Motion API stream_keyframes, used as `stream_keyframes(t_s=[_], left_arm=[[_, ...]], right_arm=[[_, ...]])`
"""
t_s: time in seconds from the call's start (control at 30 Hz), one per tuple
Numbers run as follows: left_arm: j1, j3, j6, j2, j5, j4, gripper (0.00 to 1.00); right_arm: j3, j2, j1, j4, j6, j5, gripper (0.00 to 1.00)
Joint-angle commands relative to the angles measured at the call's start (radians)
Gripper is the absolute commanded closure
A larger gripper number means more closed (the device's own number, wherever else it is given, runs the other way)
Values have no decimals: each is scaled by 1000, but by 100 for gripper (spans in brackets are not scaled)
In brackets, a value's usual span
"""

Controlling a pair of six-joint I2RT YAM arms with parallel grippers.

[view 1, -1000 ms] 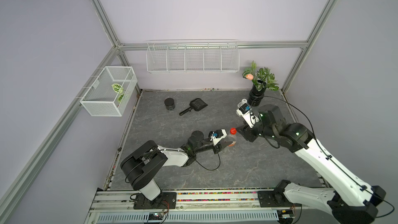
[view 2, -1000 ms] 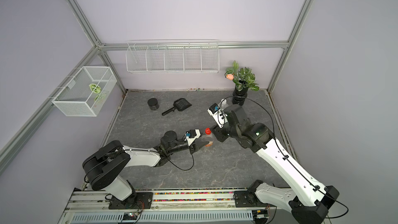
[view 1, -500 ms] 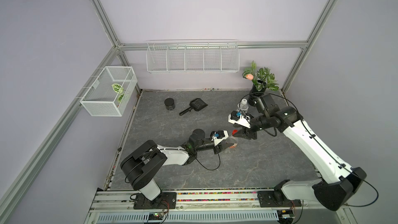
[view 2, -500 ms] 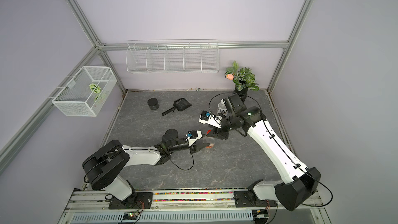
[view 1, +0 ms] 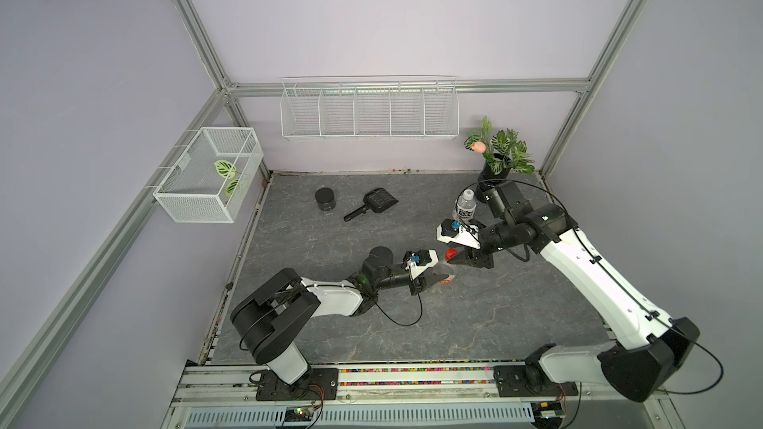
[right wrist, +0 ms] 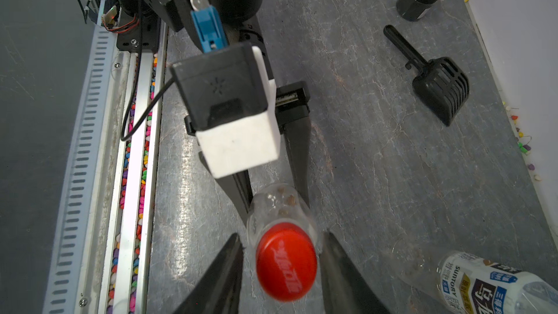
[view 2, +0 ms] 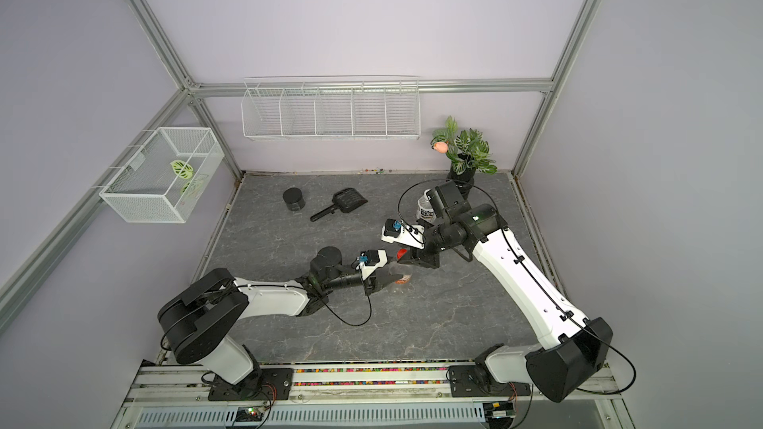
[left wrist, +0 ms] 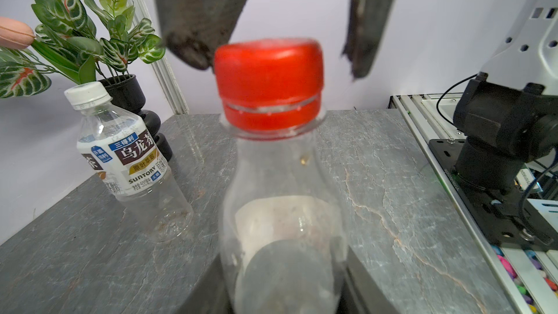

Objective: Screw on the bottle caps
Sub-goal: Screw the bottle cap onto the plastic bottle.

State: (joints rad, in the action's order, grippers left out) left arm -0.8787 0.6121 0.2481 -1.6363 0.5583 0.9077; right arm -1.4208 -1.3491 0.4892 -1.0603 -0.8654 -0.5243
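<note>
A tall clear bottle [left wrist: 280, 206] stands upright mid-table with the red cap [left wrist: 267, 70] sitting on its neck. My left gripper [left wrist: 283, 282] is shut on the bottle's upper body, seen in both top views [view 1: 431, 278] [view 2: 386, 280]. My right gripper [right wrist: 283, 237] hangs over the red cap [right wrist: 286, 261], open, one finger on each side with a small gap to each. The shorter bottle [left wrist: 129, 161] with the white label stands behind, near the vase, with the white cap [left wrist: 86, 93] on it.
A black vase with plants [view 1: 497, 158] stands in the back right corner close behind the shorter bottle [view 1: 464, 208]. A black jar [view 1: 325, 198] and a black scoop [view 1: 373, 203] lie at the back. Coloured beads fill the front rail [right wrist: 133, 176].
My right arm has swung its wrist round above the red cap, and its jaws have narrowed towards the cap. The left arm and the bottle it holds have stayed put.
</note>
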Motion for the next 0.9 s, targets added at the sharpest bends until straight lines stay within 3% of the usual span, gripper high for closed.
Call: stream_keyframes(t_s=[0.0, 0.2, 0.43, 0.5, 0.57, 0.7, 0.77, 0.87], left_arm=[[1, -3, -1, -34, 18, -121, 53], [0, 9, 7, -34, 23, -142, 53], [1, 28, 24, -34, 36, -180, 53], [0, 34, 28, -30, 32, -190, 53], [1, 30, 27, -24, 23, -174, 54], [3, 29, 19, -7, -8, -143, 54], [2, 26, 3, 5, -45, -115, 54], [2, 17, -22, 15, -100, -65, 54]], right_arm=[[25, 9, -6, -15, -20, 7, 55], [31, 15, -6, 2, 0, 30, 62], [21, -1, 0, 4, 72, 37, 90], [23, 0, 18, 16, 145, 63, 93], [52, 13, 54, 75, 293, 159, 100], [78, 7, 157, 168, 701, 473, 100], [31, -40, 187, 122, 982, 635, 100], [-53, -118, 220, -29, 1385, 751, 100]])
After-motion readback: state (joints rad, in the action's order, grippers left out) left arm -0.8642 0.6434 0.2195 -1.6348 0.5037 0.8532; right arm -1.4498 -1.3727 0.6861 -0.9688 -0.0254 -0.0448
